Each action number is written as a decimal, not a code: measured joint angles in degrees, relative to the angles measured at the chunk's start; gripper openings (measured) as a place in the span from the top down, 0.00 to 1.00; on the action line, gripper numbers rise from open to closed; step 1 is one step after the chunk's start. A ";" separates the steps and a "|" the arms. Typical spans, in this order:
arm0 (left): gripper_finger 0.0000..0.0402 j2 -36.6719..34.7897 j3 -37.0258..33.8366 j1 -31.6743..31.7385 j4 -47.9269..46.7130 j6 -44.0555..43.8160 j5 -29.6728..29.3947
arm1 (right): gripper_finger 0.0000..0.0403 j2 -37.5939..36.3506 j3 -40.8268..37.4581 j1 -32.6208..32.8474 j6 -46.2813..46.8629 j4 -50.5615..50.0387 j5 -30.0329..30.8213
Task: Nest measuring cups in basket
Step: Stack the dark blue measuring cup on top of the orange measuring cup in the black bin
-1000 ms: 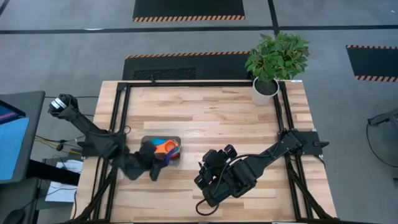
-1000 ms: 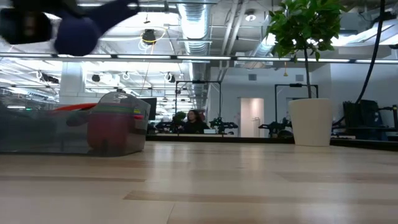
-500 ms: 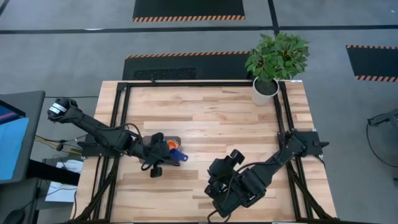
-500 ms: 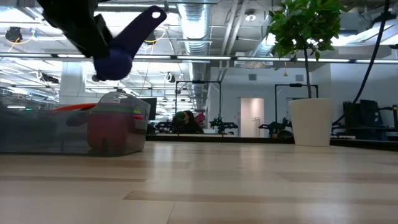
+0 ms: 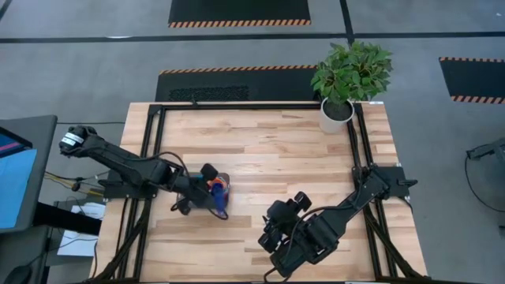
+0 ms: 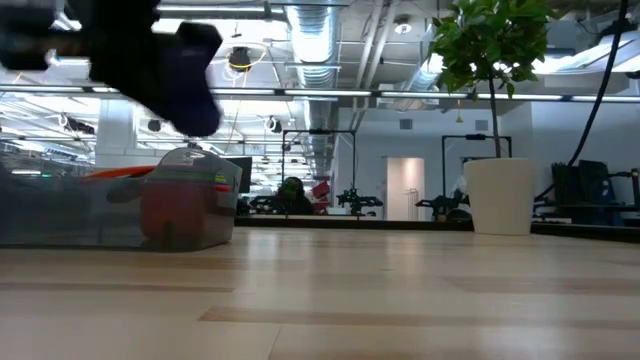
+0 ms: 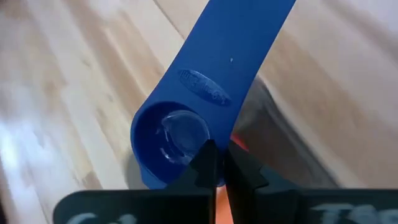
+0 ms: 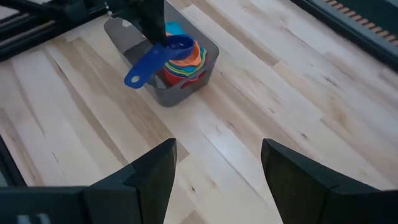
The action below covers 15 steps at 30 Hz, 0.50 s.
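Note:
The dark blue measuring cup [image 8: 158, 56] hangs in my left gripper [image 7: 217, 168] just above the basket [image 8: 165, 93], a dark grey bin at the table's near left. Its handle [image 5: 220, 208] juts past the basket toward the near edge. Inside the basket sits a nested stack of cups [image 8: 185, 61], orange on top, with light blue, yellow, green and red rims showing. In the low view the dark blue cup [image 6: 190, 85] is above the basket [image 6: 110, 210]. My right gripper [image 8: 217, 180] is open, hovering over bare wood right of the basket. My left gripper pinches the dark blue cup by the bowl's rim [image 7: 198, 148], at the side next to the handle. One finger [image 7: 208, 163] lies over the bowl's inside, the other outside. The fingers slant down from the table's left. The cup is lifted clear, its handle sticking out roughly level.
A white plant pot [image 5: 337, 113] with a leafy plant stands at the far right corner. Black frame rails [image 5: 154, 150] run along the table's sides. Open wood [image 5: 276, 154] lies between basket and pot. People show in the room beyond the table in the low view.
My left gripper has carried the dark blue cup from beside the basket's near left corner toward the far side, over the basket. The cup has turned about, so that its handle now points toward the near edge. My right gripper has drawn back slightly toward the near right.

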 joint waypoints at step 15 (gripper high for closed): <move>1.00 0.02 0.00 5.49 -10.02 25.02 3.60 | 0.36 0.00 0.00 -0.16 3.70 2.49 -0.16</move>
